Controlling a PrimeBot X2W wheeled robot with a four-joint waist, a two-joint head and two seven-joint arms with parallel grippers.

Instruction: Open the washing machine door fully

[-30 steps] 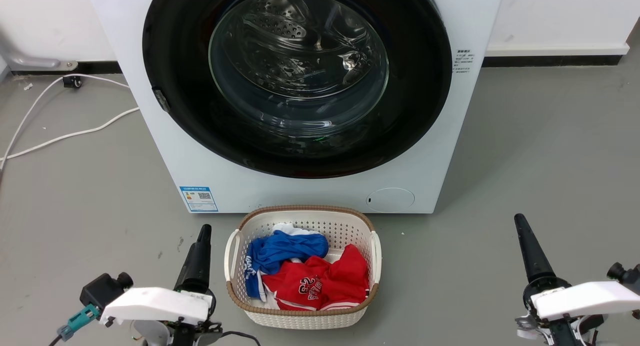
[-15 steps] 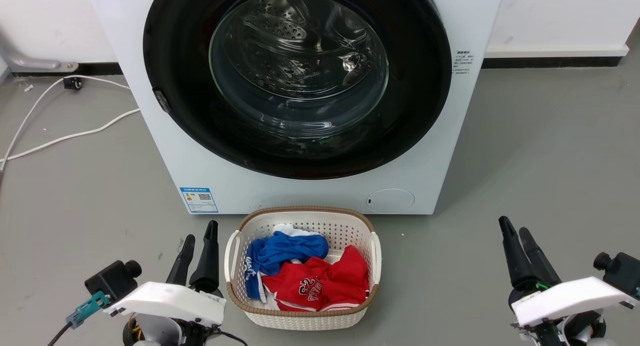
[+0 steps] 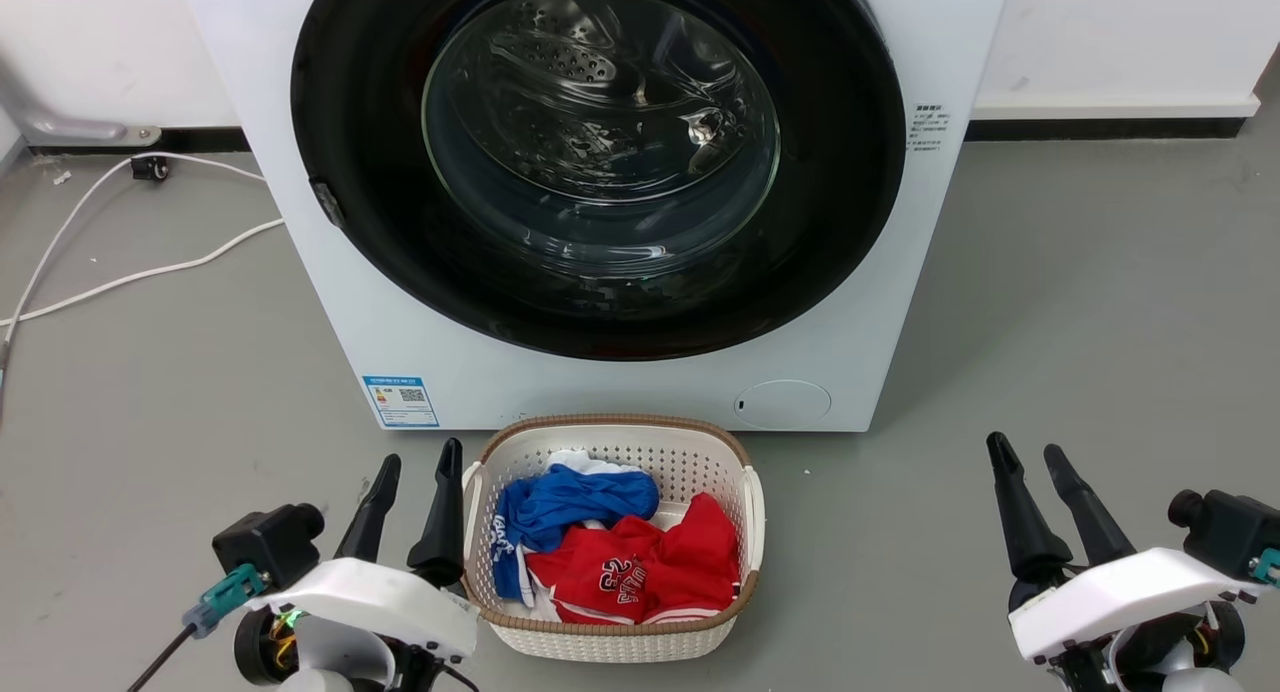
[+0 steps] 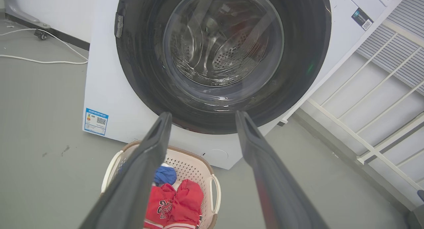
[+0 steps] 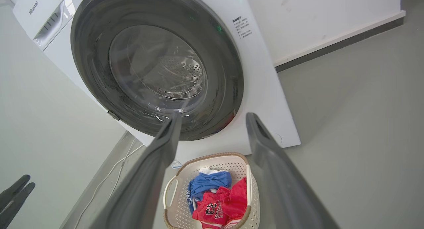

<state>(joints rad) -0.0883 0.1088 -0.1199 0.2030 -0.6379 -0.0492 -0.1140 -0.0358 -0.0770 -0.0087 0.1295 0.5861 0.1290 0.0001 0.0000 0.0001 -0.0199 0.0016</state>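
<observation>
Door shut, both grippers spread and low

Head view: the washing machine door (image 3: 600, 162) lies closed, flush against the front of the washing machine (image 3: 650, 397), with the steel drum visible through its glass. A small grey catch (image 3: 322, 202) sits on the door's black rim at the robot's left. A laundry basket (image 3: 610, 424) holding red and blue clothes stands on the floor just before the machine. The left gripper (image 3: 420, 457) hangs near the basket's left edge and the right gripper (image 3: 1025, 447) well off to the right. Each has its fingers parted and holds nothing, and both are well apart from the door.

Left wrist view: the spread fingers frame the lower rim of the door. The catch is at upper left, above and to the side of where the fingers point.

Right wrist view: its parted fingers also aim at the door's lower rim, with the basket below them.

Judged from this, the task is at its opening step: the reach has not begun and the door is untouched. The next move probably calls for raising the left arm to the catch, hooking a finger behind the rim there and pulling outward. The arm should stay above the basket as it rises.
</observation>
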